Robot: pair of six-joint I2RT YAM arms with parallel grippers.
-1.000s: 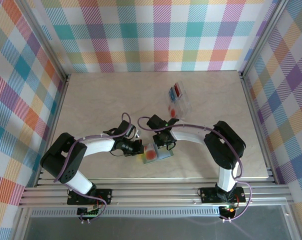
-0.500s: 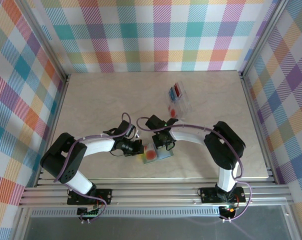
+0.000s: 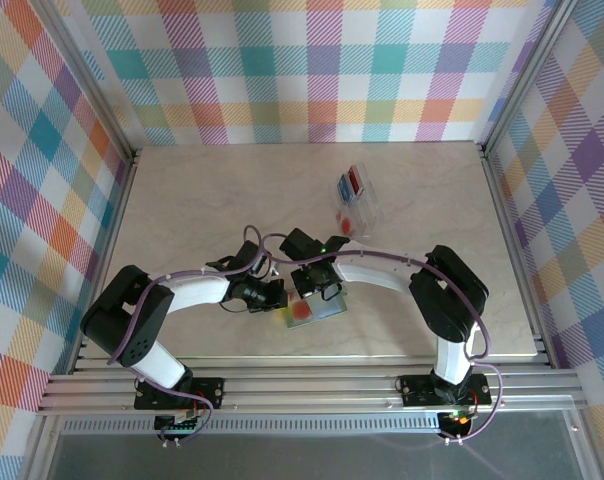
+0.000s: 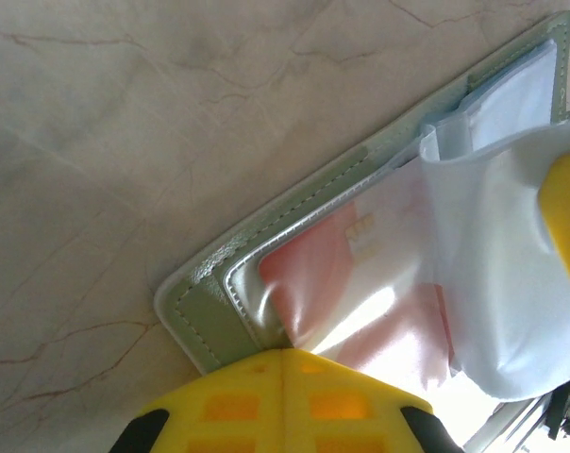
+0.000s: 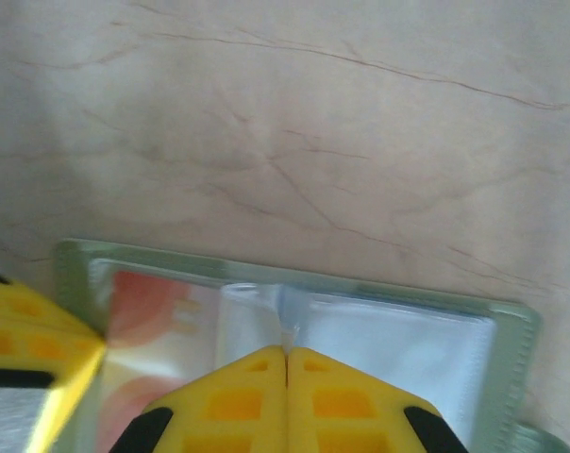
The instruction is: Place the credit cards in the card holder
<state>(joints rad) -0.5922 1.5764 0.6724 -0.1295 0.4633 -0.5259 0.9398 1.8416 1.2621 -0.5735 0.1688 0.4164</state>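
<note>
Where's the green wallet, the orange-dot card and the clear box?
card holder point(image 4: 205, 316): left wrist view, stitched green corner.
pale card point(image 4: 309, 269): left wrist view, its orange-red mark.
clear rack point(image 3: 372, 208): top view, behind the grippers.

The left hand point(image 3: 277, 296) and right hand point(image 3: 311, 291) sit close together over the open card holder point(image 3: 328, 310)

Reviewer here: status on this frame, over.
Both shut: left gripper, right gripper, tips on open card holder. One pale card under its clear sleeve. Farther back, red and blue cards in clear rack.
</note>
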